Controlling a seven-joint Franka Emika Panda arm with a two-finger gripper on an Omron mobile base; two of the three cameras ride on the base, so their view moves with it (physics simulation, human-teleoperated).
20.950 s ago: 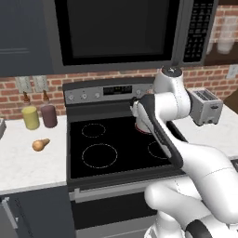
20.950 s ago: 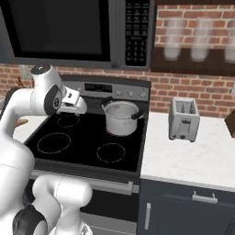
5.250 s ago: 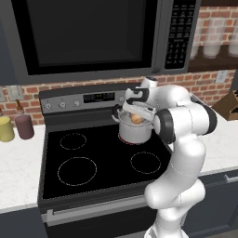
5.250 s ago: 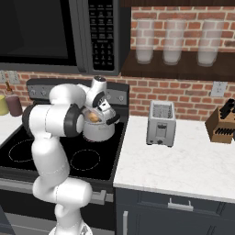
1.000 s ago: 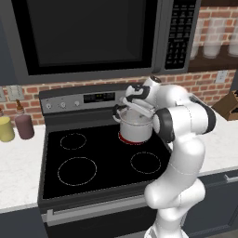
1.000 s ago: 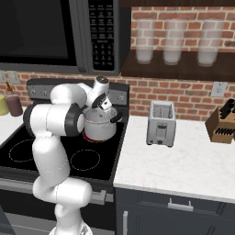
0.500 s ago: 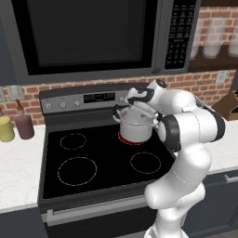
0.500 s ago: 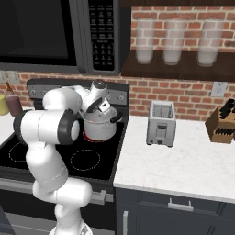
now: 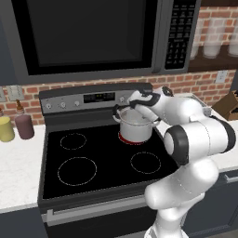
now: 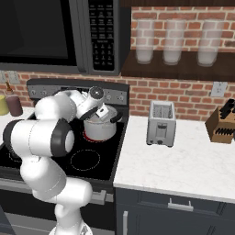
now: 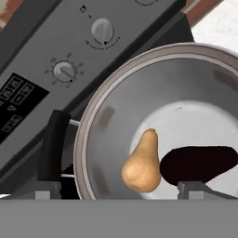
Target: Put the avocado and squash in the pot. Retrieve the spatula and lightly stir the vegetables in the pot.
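Jaws spread above pot (image 11: 111,116) — squash (image 11: 142,165), avocado (image 11: 200,163) inside.

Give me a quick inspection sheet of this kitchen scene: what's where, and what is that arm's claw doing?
Surface: black stovetop, pot on the back right burner.
Job's things: squash and avocado lie side by side inside the pot; spatula, nothing seen.
Clutter: two jars left of the stove; toaster and knife block on the white counter.
Grippers: gripper open, empty, above the pot.
Cables: nothing seen.
Surroundings: microwave above, brick wall.
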